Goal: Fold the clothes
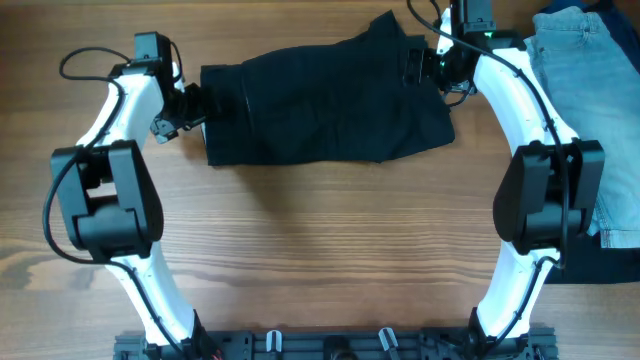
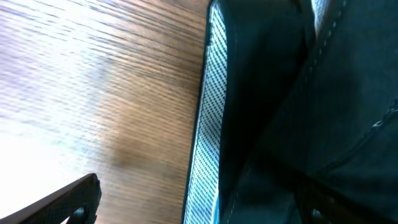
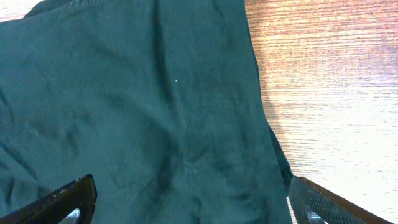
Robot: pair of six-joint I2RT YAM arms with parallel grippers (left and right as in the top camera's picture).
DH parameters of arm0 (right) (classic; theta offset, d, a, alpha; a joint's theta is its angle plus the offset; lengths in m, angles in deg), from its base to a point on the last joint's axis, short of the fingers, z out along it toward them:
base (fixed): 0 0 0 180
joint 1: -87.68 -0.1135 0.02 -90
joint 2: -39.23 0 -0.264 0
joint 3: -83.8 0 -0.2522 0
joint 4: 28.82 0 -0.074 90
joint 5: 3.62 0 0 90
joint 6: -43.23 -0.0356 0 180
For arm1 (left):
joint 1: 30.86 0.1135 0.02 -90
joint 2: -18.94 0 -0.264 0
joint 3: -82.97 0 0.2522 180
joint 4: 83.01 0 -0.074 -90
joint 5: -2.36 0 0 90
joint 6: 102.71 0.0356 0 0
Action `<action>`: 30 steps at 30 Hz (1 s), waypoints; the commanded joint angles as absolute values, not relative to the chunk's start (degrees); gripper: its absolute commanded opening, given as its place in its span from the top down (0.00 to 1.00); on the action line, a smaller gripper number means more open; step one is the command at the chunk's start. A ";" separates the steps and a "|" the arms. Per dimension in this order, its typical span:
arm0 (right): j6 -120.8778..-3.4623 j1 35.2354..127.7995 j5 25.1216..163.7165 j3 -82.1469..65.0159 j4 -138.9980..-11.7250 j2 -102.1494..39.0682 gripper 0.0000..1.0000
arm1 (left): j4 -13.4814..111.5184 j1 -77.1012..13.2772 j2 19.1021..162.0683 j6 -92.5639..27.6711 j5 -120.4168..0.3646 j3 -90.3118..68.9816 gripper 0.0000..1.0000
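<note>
— How far along?

— Early to middling, at a guess. Nearest, only bare worktop [image 1: 320,260]. Past the middle, the shorts [image 1: 330,100], laid out flat as a broad black slab, waistband to the left, legs to the right. Cannot tell whether one fold is already in. Still needs bringing in from the sides to make a small bundle.

— And the pincers?

— Closer one first: left pincer [image 1: 192,106], spread wide at the waistband edge, straddling the grey lining [image 2: 208,124], clamping nothing as far as can be seen. Farther back, right pincer [image 3: 196,205], also spread wide, poised above the leg end near its far corner, cloth beneath but nothing pinched.

— Anything gripped at all, then?

— Nothing. Looks like both ends lined up for a grab, none made yet.
</note>
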State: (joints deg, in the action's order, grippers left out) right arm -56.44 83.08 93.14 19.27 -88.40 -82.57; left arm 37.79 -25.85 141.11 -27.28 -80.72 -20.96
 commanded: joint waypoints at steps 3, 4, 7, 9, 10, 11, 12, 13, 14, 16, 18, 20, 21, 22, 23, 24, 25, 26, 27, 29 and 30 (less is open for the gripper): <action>-57.30 83.26 94.21 19.25 -88.38 -82.04 0.00 | 41.97 -26.87 145.44 -23.04 -74.56 -21.00 0.01; -57.34 83.26 94.21 19.25 -88.53 -82.04 0.00 | 42.54 -27.18 146.13 -22.91 -73.82 -21.00 0.02; -57.32 83.26 94.19 19.25 -88.81 -82.04 0.00 | 43.04 -28.10 147.86 -21.88 -70.67 -21.00 0.09; -57.32 83.26 94.19 19.25 -88.73 -82.04 0.01 | 43.06 -28.67 148.98 -21.88 -69.62 -21.00 0.15; -57.32 83.26 94.19 19.25 -88.71 -82.04 0.00 | 43.00 -28.97 149.41 -21.90 -69.38 -20.98 0.19; -57.30 83.26 94.21 19.25 -88.71 -82.04 0.00 | 43.06 -29.58 150.16 -21.90 -69.38 -20.96 0.27; -57.30 83.26 94.19 19.25 -88.73 -82.04 0.00 | 43.22 -29.96 150.59 -21.90 -69.38 -20.92 0.32; -57.30 83.26 94.19 19.25 -88.73 -82.04 0.01 | 43.28 -30.28 150.88 -21.90 -69.40 -20.92 0.37; -57.27 83.26 94.19 19.25 -88.73 -82.04 0.00 | 43.41 -30.50 151.03 -21.90 -69.40 -20.89 0.45; -57.30 83.26 94.19 19.25 -88.73 -82.04 0.01 | 43.48 -30.79 151.18 -21.90 -69.40 -20.89 0.64; -57.27 83.26 94.19 19.25 -88.75 -82.04 0.00 | 43.59 -30.81 151.18 -21.90 -69.40 -20.89 0.79; -57.25 83.26 94.19 19.25 -88.75 -82.04 0.00 | 43.46 -30.70 151.18 -21.88 -69.45 -20.89 0.96; -57.27 83.26 94.19 19.25 -88.75 -82.04 0.00 | 43.28 -30.50 151.14 -21.88 -69.45 -20.89 0.96; -57.25 83.26 94.19 19.25 -88.77 -82.04 0.00 | 42.69 -30.17 150.90 -21.90 -69.42 -20.92 0.96; -57.25 83.23 94.17 19.25 -88.90 -82.04 0.00 | 41.73 -29.74 150.44 -21.90 -69.42 -20.92 0.96; -57.23 83.26 94.19 19.25 -89.01 -82.04 0.01 | 40.92 -29.34 149.96 -21.90 -69.42 -20.92 0.96; -57.21 83.26 94.17 19.25 -89.14 -82.04 0.01 | 39.57 -28.71 148.91 -21.90 -69.42 -20.92 0.96; -57.23 83.26 94.19 19.25 -89.21 -82.04 0.00 | 38.39 -28.23 147.75 -21.88 -69.45 -20.92 0.96; -57.23 83.26 94.19 19.25 -89.27 -82.04 0.00 | 37.20 -27.73 146.55 -21.88 -69.47 -20.92 0.96; -57.23 83.26 94.39 19.25 -89.58 -82.04 0.00 | 34.80 -26.68 143.97 -21.88 -69.45 -20.92 0.96; -57.23 83.23 94.41 19.25 -89.75 -82.04 0.00 | 33.66 -26.20 142.83 -21.86 -69.45 -20.92 0.96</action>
State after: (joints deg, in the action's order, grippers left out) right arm -56.62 83.08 93.69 19.27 -89.25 -82.57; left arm 37.27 -28.19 145.85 -21.99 -68.20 -22.77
